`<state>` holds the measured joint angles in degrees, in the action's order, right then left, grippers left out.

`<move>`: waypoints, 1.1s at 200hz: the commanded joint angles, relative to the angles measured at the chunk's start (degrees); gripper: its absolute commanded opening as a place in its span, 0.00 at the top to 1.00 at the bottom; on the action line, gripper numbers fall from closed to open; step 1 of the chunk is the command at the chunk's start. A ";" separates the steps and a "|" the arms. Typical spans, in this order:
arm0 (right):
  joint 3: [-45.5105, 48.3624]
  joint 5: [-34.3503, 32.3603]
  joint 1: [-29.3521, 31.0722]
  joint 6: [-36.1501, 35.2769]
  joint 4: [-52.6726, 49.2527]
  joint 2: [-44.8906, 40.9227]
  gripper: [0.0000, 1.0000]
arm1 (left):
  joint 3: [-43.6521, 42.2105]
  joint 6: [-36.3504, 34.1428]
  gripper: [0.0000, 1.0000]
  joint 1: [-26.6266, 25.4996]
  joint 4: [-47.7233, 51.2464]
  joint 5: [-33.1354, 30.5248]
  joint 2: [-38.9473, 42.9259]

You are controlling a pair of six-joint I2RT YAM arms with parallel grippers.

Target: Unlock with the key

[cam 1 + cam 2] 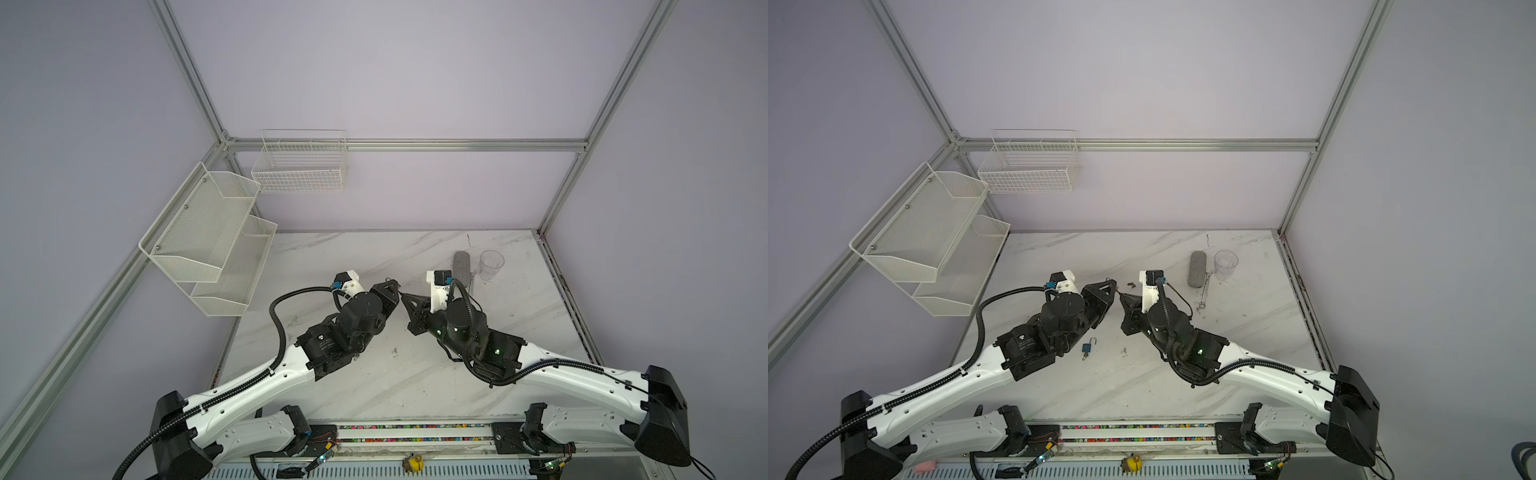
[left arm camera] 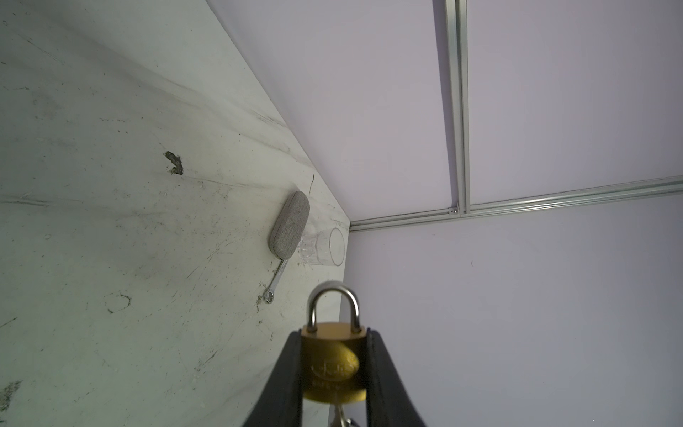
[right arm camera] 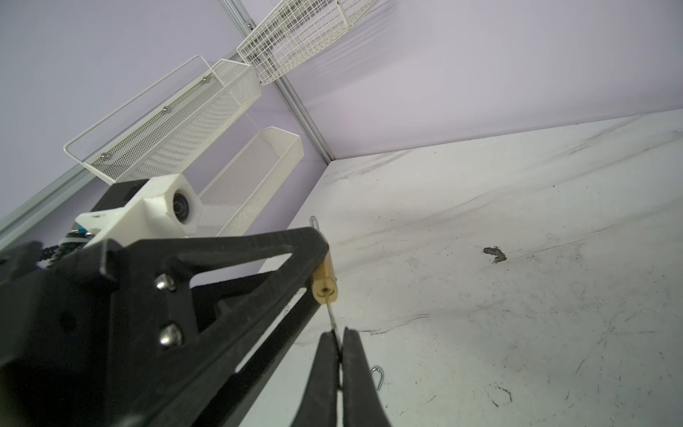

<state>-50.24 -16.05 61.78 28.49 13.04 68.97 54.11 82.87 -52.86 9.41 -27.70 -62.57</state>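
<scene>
Sitting beyond padlock: case, wrench, glass

Both arms reach fwd, elbows out, wrists angled inward; grippers meet tip-to-tip near centre in both top views. L arm: forearm runs up-right, L gripper points toward the R side, jaws partly apart and clamped on padlock body, one finger per side, shackle sticking out past the tips. R arm: forearm runs up-left, R gripper faces the L one, jaws pinched tight on key, key tip at the padlock's keyway.
</scene>
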 commanded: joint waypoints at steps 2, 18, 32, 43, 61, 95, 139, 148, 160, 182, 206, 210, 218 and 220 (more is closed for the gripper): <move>-0.80 -0.76 0.41 -2.90 3.72 -0.56 1.00 | 2.47 -1.70 1.00 -0.69 -1.98 6.87 0.00; -1.24 -0.98 0.49 -4.91 3.57 -0.28 1.00 | 3.18 -2.80 1.00 -1.04 -1.67 7.79 0.08; -1.27 -0.71 0.45 -6.59 3.95 -0.39 1.00 | 3.36 -2.93 1.00 -1.36 -1.59 8.09 0.32; -1.39 -0.57 0.37 -7.57 4.28 -0.50 1.00 | 3.58 -3.39 1.00 -1.48 -1.60 8.59 0.35; -1.07 1.91 0.17 -7.69 5.35 -1.19 1.00 | 3.39 -3.43 1.00 -1.54 -1.60 8.92 0.68; -1.40 6.34 -0.26 -0.35 6.63 -0.36 1.00 | 2.70 -2.89 1.00 -1.98 -2.44 8.28 0.96; 0.40 6.07 -0.92 1.40 8.46 -0.60 1.00 | 2.79 -2.88 1.00 -2.73 -4.83 9.77 1.31; 0.40 8.03 -1.51 1.77 9.17 -1.11 1.00 | 2.91 -3.39 1.00 -2.87 -4.72 9.82 1.39; 0.12 9.38 -2.13 2.28 9.37 -1.70 1.00 | 2.94 -3.80 1.00 -2.95 -4.34 9.25 1.57; -1.53 7.31 -2.36 0.97 6.57 -2.06 1.00 | 3.01 -4.70 1.00 -2.99 -2.37 7.71 1.52; -2.29 2.88 -2.25 -3.90 3.73 -1.97 1.00 | 3.46 -5.32 1.00 -3.04 -0.20 7.05 0.74; -2.17 2.42 -2.27 -4.46 3.67 -1.97 1.00 | 3.44 -5.34 1.00 -3.04 -0.25 7.29 0.66; -1.99 1.62 -2.27 -6.11 3.82 -1.95 1.00 | 3.59 -5.23 1.00 -3.04 -0.26 7.44 0.50; -1.91 1.57 -2.28 -6.50 4.05 -1.92 1.00 | 3.63 -5.19 1.00 -3.08 -0.31 7.50 0.44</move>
<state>-50.22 -11.75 59.53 27.16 13.72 67.68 54.11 79.66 -53.32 8.36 -27.16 -61.52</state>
